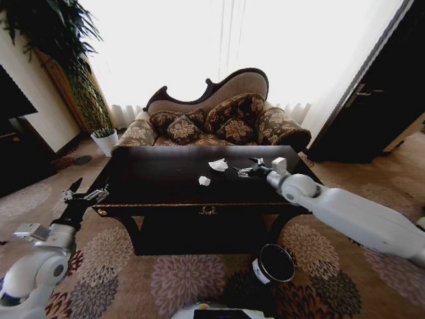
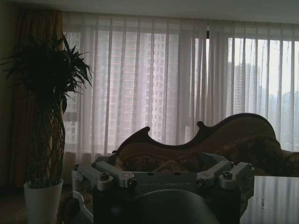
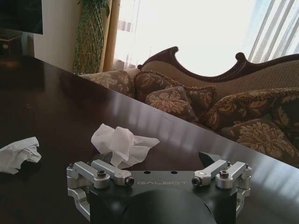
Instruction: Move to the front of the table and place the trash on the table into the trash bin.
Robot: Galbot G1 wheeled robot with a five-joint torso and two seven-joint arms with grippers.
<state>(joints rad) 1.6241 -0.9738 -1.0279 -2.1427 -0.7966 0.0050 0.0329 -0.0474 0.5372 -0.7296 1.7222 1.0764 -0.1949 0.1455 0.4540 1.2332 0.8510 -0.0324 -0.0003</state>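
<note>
While the left claw (image 1: 85,194) waits open off the table (image 1: 153,179) corner, we see the right claw (image 1: 244,166) spread wide over it, one wad (image 1: 218,165) just ahead, another (image 1: 204,180) beside; bin (image 1: 275,263) on floor below.

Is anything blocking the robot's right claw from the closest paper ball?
Nothing visible. The right gripper is over the table, open, and the nearer paper wad lies just ahead of it with bare tabletop between.
</note>
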